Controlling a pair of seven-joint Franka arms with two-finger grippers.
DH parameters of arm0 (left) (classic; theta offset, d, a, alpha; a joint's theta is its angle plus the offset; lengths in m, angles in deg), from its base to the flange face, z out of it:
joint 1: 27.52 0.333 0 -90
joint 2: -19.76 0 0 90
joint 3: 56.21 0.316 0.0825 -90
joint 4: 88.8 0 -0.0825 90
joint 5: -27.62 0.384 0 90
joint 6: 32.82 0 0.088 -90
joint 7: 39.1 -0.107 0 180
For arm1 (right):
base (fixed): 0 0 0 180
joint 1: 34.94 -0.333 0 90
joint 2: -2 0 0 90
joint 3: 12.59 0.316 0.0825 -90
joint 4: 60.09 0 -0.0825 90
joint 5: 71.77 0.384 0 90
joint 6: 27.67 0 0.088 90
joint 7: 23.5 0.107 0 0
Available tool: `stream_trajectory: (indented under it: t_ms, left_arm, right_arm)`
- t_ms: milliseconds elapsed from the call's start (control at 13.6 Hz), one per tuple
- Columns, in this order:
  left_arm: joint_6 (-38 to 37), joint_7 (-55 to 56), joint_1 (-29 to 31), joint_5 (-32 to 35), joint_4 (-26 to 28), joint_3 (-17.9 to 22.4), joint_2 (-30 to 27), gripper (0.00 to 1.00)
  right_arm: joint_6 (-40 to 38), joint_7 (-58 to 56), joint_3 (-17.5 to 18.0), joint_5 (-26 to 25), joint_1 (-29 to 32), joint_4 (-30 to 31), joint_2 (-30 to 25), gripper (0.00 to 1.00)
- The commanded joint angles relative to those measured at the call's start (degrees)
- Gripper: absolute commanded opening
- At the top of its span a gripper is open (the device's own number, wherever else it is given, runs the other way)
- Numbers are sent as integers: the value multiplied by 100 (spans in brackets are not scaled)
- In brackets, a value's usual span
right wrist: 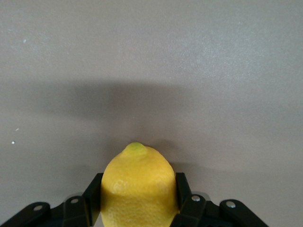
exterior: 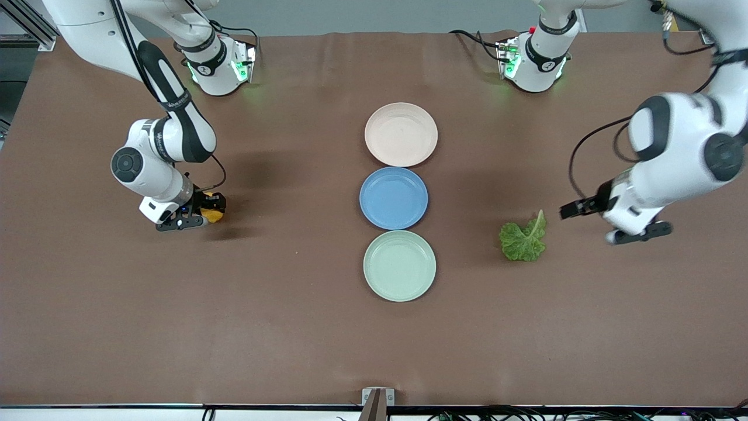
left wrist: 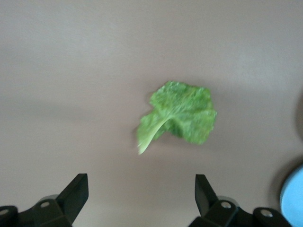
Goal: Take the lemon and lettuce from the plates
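Gripping the lemon [right wrist: 137,187] between narrowed jaws, the right gripper [exterior: 201,215] sits low at the bench [exterior: 292,327], well apart from the blue plate [exterior: 393,197] toward the right arm's end. The left gripper [exterior: 608,221], jaws spread wide and empty, hangs over the bench just beside the lettuce [exterior: 524,238], which lies flat on the cloth well apart from the blue plate toward the left arm's end. The beige-pink plate [exterior: 401,134] touches the blue plate farther from the front camera, and the mint plate [exterior: 400,265] nearer; both are bare. By my reading, the picking is done and the lemon is at its set-down; the next move calls for the right jaws to part and lift straight away. Whether the lemon touches the bench is hard to tell, as the gripper body hides its underside.
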Motion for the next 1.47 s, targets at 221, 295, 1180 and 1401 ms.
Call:
stream_trajectory:
  t_ms: [221, 295, 1180, 1401]
  left_arm:
    - [-1748, -209, 62, 201, -1060, -90, -619, 100]
    - [-1934, -209, 62, 272, -1297, -151, -619, 100]
    - [-2595, -226, 88, 360, -2635, -240, -610, 100]
    - [-2595, -226, 80, 369, -2749, -266, -602, 100]
  right_arm:
    - [11, -145, 91, 192, 113, -294, 160, 24]
    - [20, -154, 82, 227, 140, -294, 151, 80]
    - [-4919, -13, -6, -353, 894, -3774, -34, 100]
    - [-4876, -22, -6, -405, 1150, -4047, -218, 100]
